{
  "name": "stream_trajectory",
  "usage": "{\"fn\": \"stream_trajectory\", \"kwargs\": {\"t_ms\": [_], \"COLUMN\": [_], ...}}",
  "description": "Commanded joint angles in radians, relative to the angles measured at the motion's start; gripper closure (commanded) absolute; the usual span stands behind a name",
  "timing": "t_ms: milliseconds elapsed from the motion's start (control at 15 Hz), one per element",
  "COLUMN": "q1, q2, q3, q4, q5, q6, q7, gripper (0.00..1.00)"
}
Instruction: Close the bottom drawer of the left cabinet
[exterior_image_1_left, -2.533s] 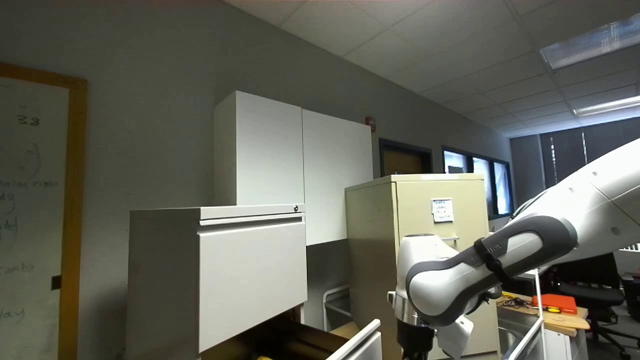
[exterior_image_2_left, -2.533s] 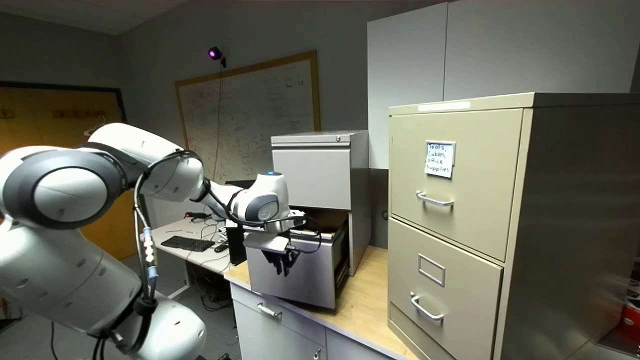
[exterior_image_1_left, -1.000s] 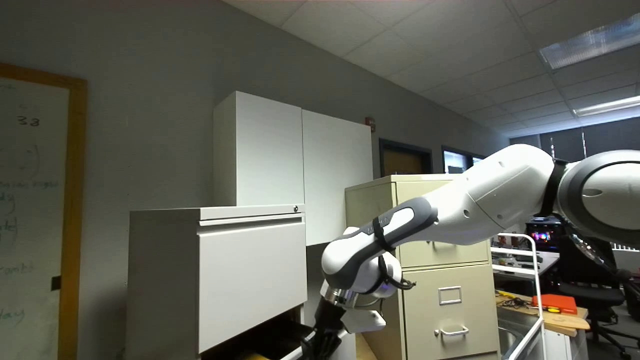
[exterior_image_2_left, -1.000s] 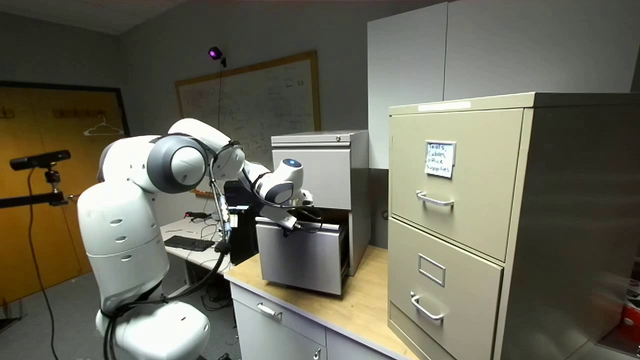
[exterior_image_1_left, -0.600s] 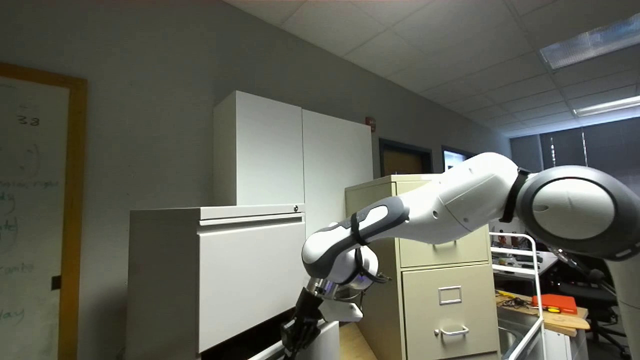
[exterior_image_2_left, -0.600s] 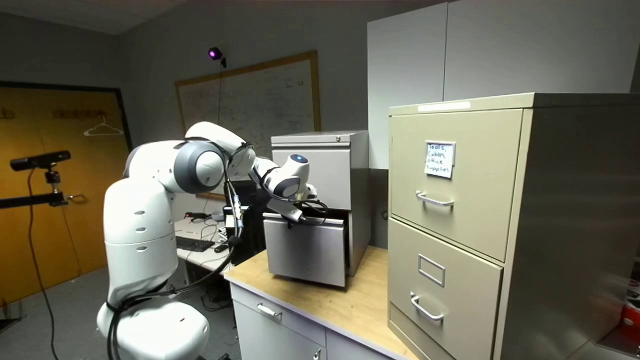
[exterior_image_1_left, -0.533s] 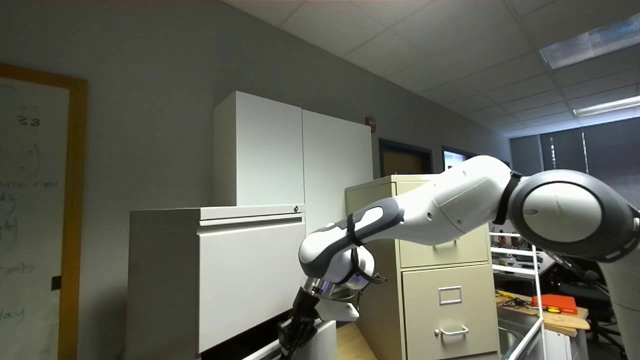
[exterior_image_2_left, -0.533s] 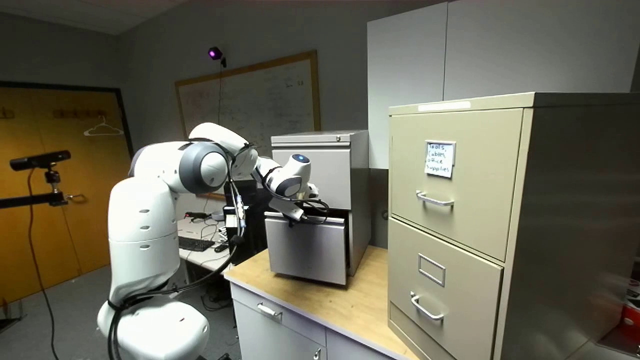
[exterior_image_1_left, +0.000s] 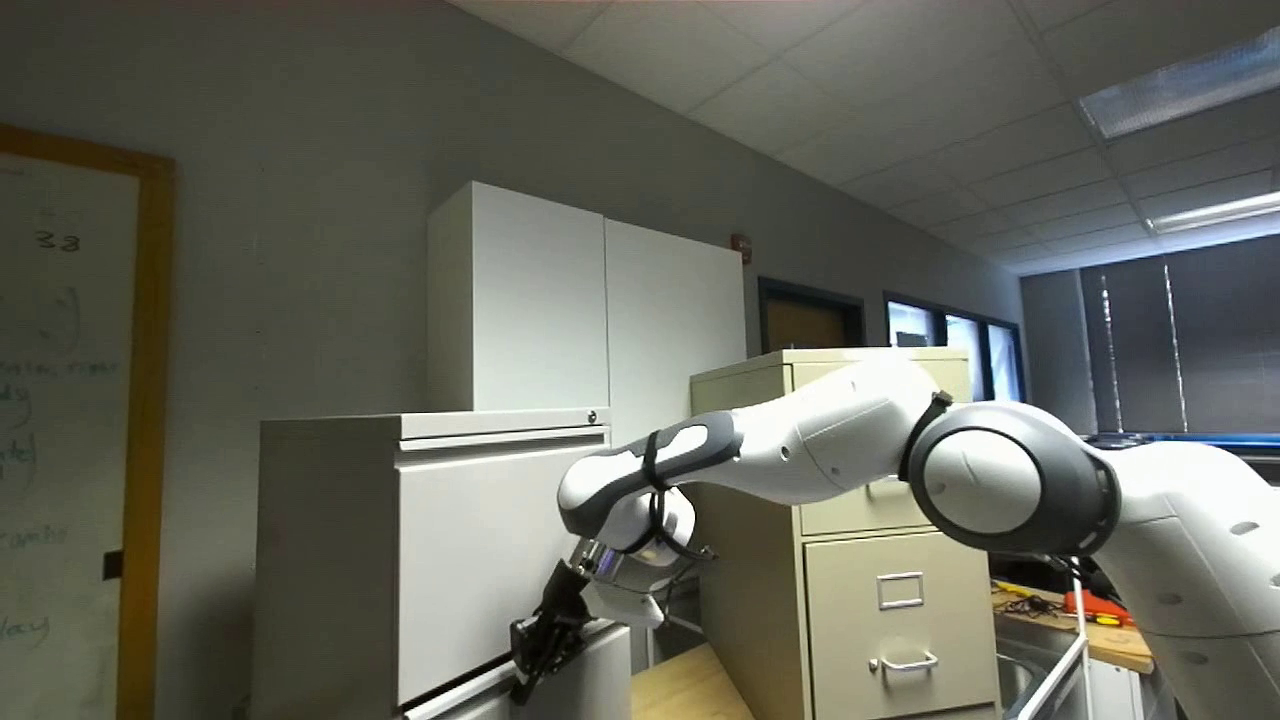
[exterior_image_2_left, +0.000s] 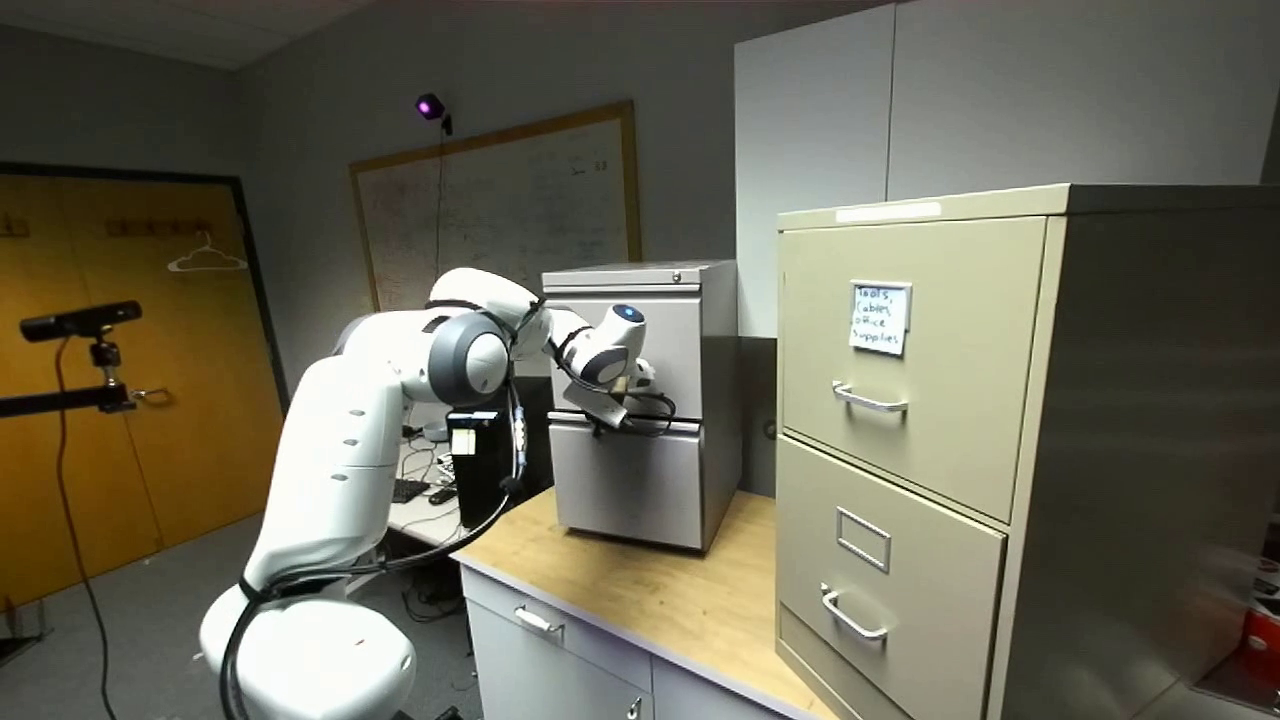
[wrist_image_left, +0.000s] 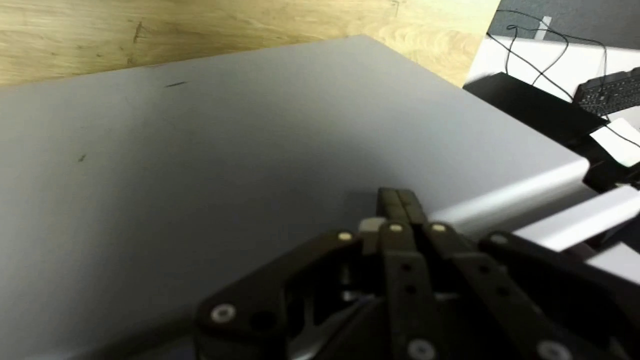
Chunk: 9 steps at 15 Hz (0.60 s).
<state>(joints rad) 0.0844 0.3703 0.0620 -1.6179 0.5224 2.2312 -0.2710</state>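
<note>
The left cabinet (exterior_image_2_left: 722, 400) is pale grey with two flat drawer fronts; it also shows in an exterior view (exterior_image_1_left: 325, 560). Its bottom drawer (exterior_image_2_left: 630, 485) is almost flush with the top drawer (exterior_image_2_left: 625, 350). A thin dark gap shows above the bottom drawer front (exterior_image_1_left: 590, 675). My gripper (exterior_image_1_left: 525, 685) points down against or very near that front, just below its top edge. In the wrist view the gripper's fingertips (wrist_image_left: 400, 195) are pressed together with nothing between them, over the grey drawer front (wrist_image_left: 225, 125). The inside of the drawer is hidden.
A taller beige filing cabinet (exterior_image_2_left: 900, 350) stands to the right on the wooden counter (exterior_image_2_left: 640, 590). A white wall cupboard (exterior_image_1_left: 540, 300) hangs behind. A desk with a keyboard (wrist_image_left: 610, 92) and a black box (exterior_image_2_left: 495, 460) lie beyond the left cabinet.
The bottom drawer has slid inward from well open to almost flush. My arm has reached forward toward the cabinet, with the gripper staying at the drawer front over the last second.
</note>
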Motion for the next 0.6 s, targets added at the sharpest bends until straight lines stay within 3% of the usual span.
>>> {"fn": "stream_trajectory", "kwargs": {"t_ms": [0,200,533], "q1": [-0.032,-0.033,-0.023], "q2": [0.116,0.172,0.182], "q3": [0.055,0.069,0.070], "q4": [0.212,0.299,0.321], "q5": [-0.010,-0.024,-0.048], "q6": [-0.050,-0.079,-0.107], "q7": [0.058,0.094,0.188], "gripper": [1.00,1.00,1.00]}}
